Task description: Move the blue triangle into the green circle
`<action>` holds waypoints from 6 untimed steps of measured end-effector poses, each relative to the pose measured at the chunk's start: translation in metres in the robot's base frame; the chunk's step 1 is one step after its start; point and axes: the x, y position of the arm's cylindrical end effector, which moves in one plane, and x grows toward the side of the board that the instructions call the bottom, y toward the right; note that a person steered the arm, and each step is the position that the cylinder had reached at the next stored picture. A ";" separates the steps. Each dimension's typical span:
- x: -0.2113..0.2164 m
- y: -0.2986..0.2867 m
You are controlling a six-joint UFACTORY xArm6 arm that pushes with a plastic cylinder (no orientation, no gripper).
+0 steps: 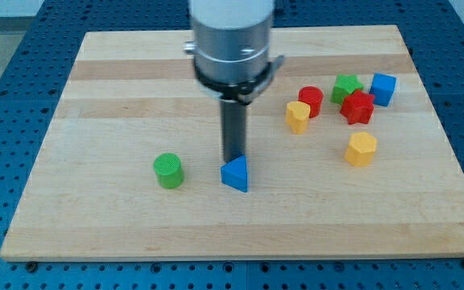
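1. The green circle (pixel 168 171), a short matte cylinder, stands on the pale wood-grain table (pixel 95 89).
2. The blue triangle (pixel 236 174), a wedge, sits near its right, apart.
3. My tip (pixel 234 159) is down behind the wedge; the smooth dark rod has no fingers.
4. Faceted yellow, red, green and blue blocks cluster right.

Silver cylinder, black collar, dark rod (pixel 234 133)
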 end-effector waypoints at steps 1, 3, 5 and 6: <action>0.000 0.015; 0.000 0.103; 0.032 0.053; 0.032 -0.024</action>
